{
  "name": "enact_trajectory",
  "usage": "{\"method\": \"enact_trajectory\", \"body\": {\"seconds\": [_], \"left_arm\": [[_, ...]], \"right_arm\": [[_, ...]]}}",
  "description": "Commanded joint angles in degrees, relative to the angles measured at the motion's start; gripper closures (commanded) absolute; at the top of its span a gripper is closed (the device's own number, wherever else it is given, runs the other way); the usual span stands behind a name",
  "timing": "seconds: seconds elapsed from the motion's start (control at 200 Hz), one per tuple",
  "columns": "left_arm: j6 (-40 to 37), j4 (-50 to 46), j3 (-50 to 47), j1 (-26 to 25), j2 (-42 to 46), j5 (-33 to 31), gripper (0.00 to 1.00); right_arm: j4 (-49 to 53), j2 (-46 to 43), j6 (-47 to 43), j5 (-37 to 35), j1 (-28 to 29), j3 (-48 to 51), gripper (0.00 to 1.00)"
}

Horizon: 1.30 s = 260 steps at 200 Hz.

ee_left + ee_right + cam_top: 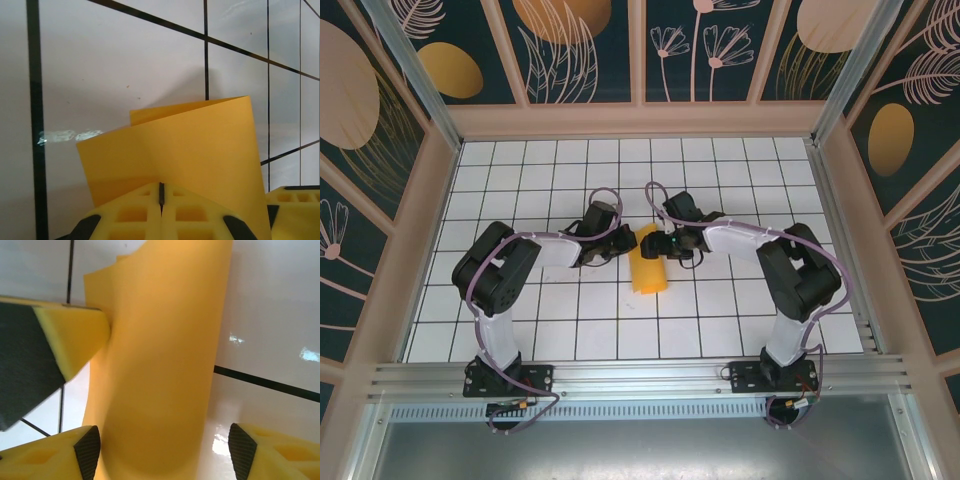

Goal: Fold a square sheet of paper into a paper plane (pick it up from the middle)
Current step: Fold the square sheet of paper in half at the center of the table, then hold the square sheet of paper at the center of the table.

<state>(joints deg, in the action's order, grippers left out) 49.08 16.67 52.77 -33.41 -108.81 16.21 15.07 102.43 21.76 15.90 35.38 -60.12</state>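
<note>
Left end effector (161,195) on curled paper (200,150)

From the sheet of paper (648,268) at the centre of the table (570,165), I see open tiles toward 12 o'clock all the way to the far wall (640,120). There are more toward 6 o'clock, down to the metal rail (640,375). At 9 o'clock the left gripper (618,245), pinched on the sheet, blocks the way. At 3 o'clock the right gripper (668,243) straddles it with fingers apart. The left arm's elbow (495,270) fills 9 o'clock and the right arm's elbow (800,270) fills 3 o'clock. Beyond both, the side walls hem in narrow bare strips.
</note>
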Motion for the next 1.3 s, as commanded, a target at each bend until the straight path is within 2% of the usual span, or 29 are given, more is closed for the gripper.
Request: {"method": "enact_trajectory", "body": {"seconds": [0.0,0.165,0.405,0.545,0.876,1.296], "left_arm": [[-1.0,-0.26,1.96,-0.32,-1.17,1.42,0.97],[-0.81,-0.56,2.5,-0.34,-0.31,1.06,0.93],[1.84,1.13,0.51,-0.32,4.03,-2.5,0.67],[1.47,0.21,-0.61,-0.27,6.93,-6.14,0.59],[1.27,1.41,-3.38,-0.33,9.14,-6.46,0.54],[1.54,1.76,-4.0,-0.31,9.85,-5.83,0.53]], "right_arm": [[1.99,1.17,-1.31,-0.67,0.4,-0.73,0.36],[0.92,0.9,0.55,-1.74,-0.03,0.42,0.47],[-2.28,0.09,4.07,-0.95,-1.36,3.64,0.54],[-3.49,-0.66,4.52,-0.87,-2.4,4.92,0.56],[-7.17,-1.51,6.67,0.69,-3.73,8.26,0.61],[-5.18,2.2,8.04,-2.7,-3.72,8.69,0.56]]}}
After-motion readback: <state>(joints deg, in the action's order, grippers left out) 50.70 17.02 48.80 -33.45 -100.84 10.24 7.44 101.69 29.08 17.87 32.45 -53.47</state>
